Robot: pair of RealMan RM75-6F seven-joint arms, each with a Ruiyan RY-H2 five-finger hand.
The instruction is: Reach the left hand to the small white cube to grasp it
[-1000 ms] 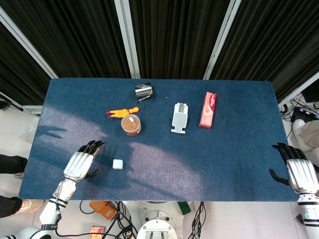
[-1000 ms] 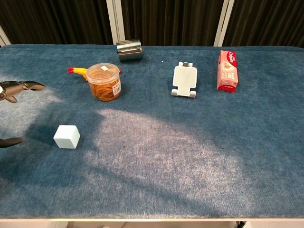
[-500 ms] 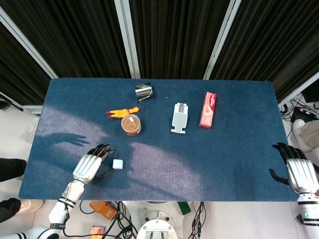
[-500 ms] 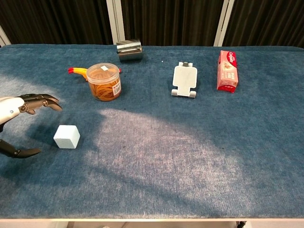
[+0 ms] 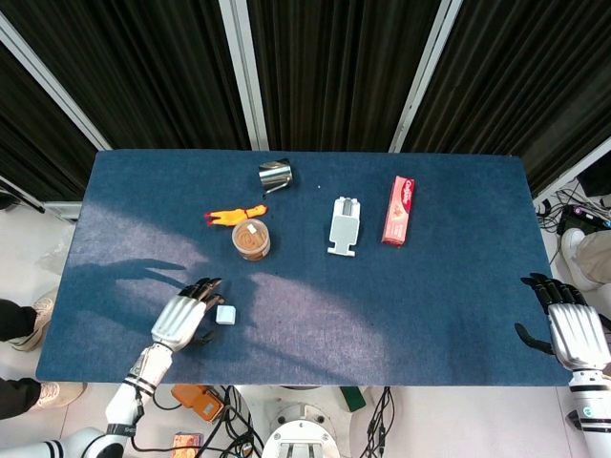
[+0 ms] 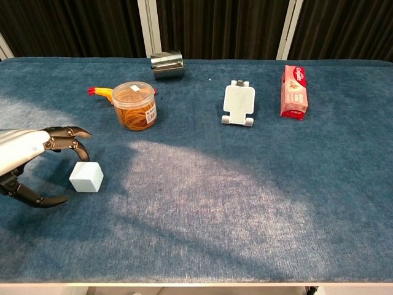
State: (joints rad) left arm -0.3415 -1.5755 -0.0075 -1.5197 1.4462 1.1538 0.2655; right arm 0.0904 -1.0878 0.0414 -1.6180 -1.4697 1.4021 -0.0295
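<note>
The small white cube (image 5: 226,315) (image 6: 86,177) rests on the blue table near its front left. My left hand (image 5: 183,320) (image 6: 27,161) hovers just to the cube's left, fingers apart and curved over and around it, thumb low on the near side. I see a thin gap between the fingertips and the cube in the chest view, so nothing is held. My right hand (image 5: 571,329) hovers at the table's front right corner, fingers spread, holding nothing; the chest view does not show it.
Behind the cube stand a clear jar of rubber bands (image 5: 251,239) (image 6: 135,105) and a yellow toy (image 5: 233,217). Farther back lie a metal cup (image 5: 275,176) (image 6: 167,65), a white phone stand (image 5: 344,225) (image 6: 239,102) and a red box (image 5: 399,210) (image 6: 293,91).
My left hand has moved right and closer to the cube, from well clear of it to flanking it with curved fingers. The right hand and the cube have not moved.
</note>
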